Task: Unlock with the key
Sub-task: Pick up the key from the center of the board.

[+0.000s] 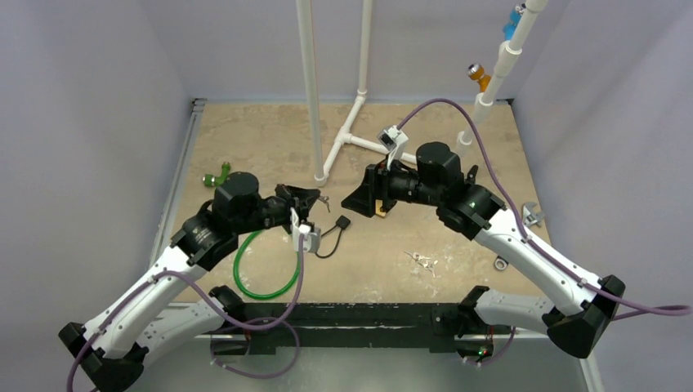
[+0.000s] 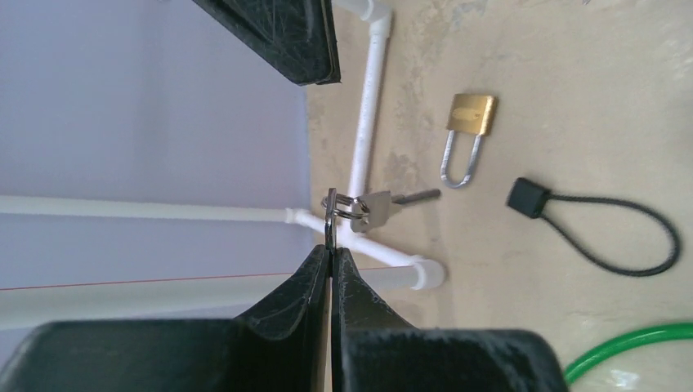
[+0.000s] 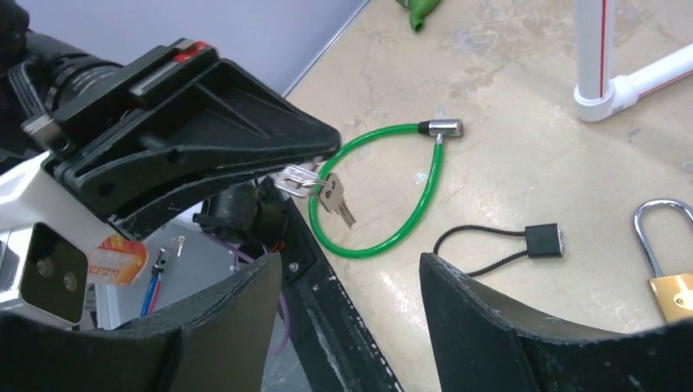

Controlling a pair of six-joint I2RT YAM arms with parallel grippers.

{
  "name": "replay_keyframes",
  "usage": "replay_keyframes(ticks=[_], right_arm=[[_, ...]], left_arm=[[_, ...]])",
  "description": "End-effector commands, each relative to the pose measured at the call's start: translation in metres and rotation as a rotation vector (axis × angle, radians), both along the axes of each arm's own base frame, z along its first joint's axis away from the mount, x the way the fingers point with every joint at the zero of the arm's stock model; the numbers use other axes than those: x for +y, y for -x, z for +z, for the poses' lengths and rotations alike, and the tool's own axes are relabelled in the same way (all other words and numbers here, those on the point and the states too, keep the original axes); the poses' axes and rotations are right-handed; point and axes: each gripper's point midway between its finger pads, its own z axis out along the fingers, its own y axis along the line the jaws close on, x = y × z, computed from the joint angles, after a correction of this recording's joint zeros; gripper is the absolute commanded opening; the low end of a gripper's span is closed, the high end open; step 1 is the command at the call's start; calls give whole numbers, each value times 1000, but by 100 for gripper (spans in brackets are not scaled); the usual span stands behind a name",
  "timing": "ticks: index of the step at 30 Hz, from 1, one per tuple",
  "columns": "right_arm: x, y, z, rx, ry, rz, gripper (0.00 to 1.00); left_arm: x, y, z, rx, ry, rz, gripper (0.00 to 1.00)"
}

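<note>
One step done: left gripper [image 2: 330, 249] pinches the key ring [image 2: 346, 205], key [image 2: 377, 206] hanging clear. Right gripper [image 3: 350, 265] gapes empty near the padlock [image 2: 470, 114] at the table [image 2: 588, 98] centre, shackle [image 2: 458, 163] unopened; insertion remains.

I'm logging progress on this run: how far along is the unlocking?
Done: the left gripper is shut on the key ring, with the key dangling from it.
In hand: bringing the key to the lock. The right gripper is open and holds nothing.
Left: the brass padlock lies on the table, looks locked and has no key in it. It needs steadying, then the key inserted and turned.
</note>
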Motion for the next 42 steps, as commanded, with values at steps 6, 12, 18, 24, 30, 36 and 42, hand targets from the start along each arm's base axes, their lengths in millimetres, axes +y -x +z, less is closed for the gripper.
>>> replay_keyframes(ticks=[6, 12, 18, 24, 30, 36, 42], right_arm=[[11, -4, 48, -41, -172, 43, 65], [1, -21, 51, -143, -105, -26, 67], [-17, -28, 38, -431, 51, -88, 67], [-3, -6, 54, -615, 46, 1, 55], [14, 26, 69, -684, -133, 158, 49], [32, 43, 54, -664, -251, 257, 49], [40, 60, 50, -715, -292, 295, 58]], left_arm=[[12, 0, 52, -624, -97, -81, 0], [18, 1, 45, -490, -159, -61, 0], [28, 36, 3, 159, -279, -53, 0], [41, 80, -28, 599, -447, -85, 0], [49, 95, -36, 703, -519, -105, 0], [43, 101, -19, 828, -497, -92, 0], [34, 102, -4, 1000, -437, -85, 0]])
